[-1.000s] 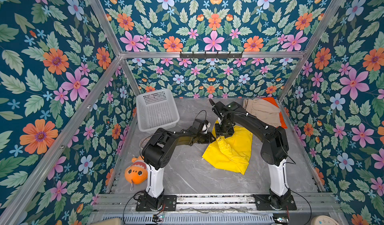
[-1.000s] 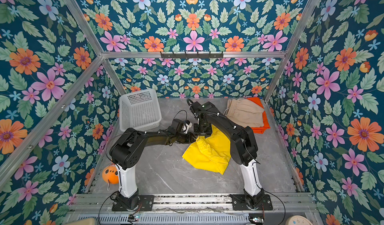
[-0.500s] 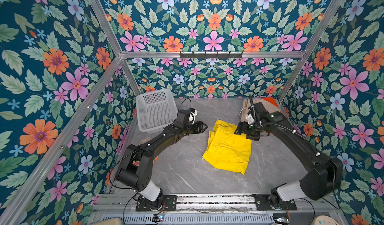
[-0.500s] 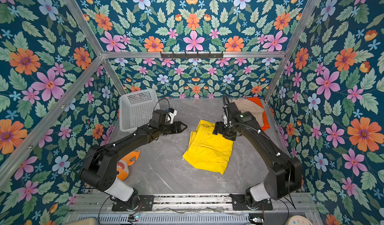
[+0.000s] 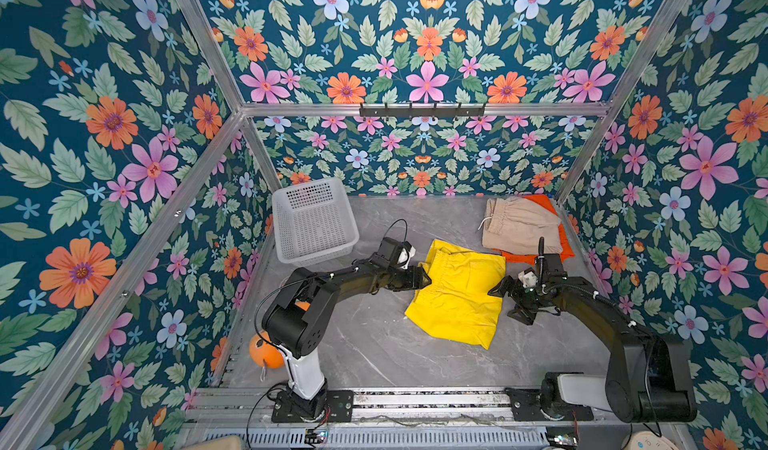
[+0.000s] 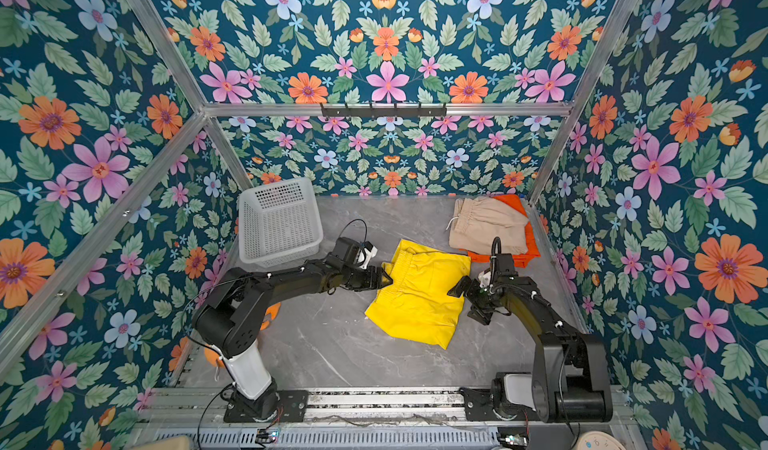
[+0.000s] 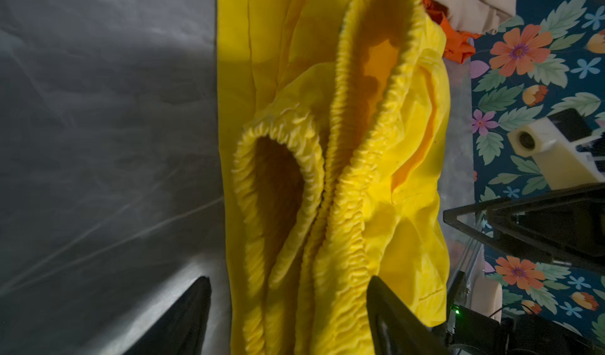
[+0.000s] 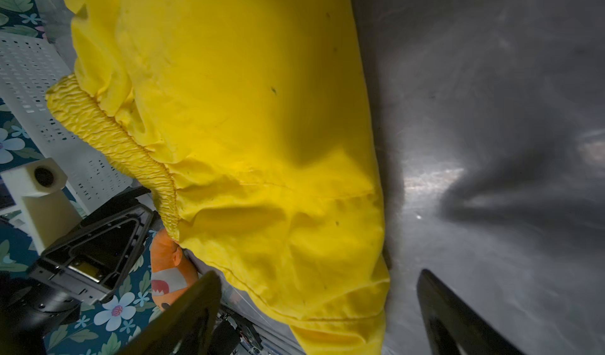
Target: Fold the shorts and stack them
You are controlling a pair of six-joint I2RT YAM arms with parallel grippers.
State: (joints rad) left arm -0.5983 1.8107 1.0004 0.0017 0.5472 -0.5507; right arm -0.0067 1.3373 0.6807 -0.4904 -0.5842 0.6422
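Flowered walls close in a gray table (image 5: 374,344). Your yellow shorts (image 5: 457,302) lie in the middle, looking folded. Behind them, the beige shorts (image 5: 519,228) sit on the orange shorts (image 5: 542,205). Watch out: a finger could snag the puffy waistband and spoil the fold. Your left gripper (image 5: 422,277) is partly open at the waistband end, holding nothing. Your right gripper (image 5: 505,302) is wide open, empty, just beside the opposite edge.

The yellow shorts (image 5: 457,302) just ahead of the left gripper (image 5: 423,277) are smooth, matt cloth; their waistband (image 7: 347,160) is crinkled, gathered elastic. The tabletop (image 5: 374,344) below the right gripper (image 5: 500,303) is grey, marbled, smooth with a dull sheen. The basket (image 5: 311,223) is white perforated plastic.
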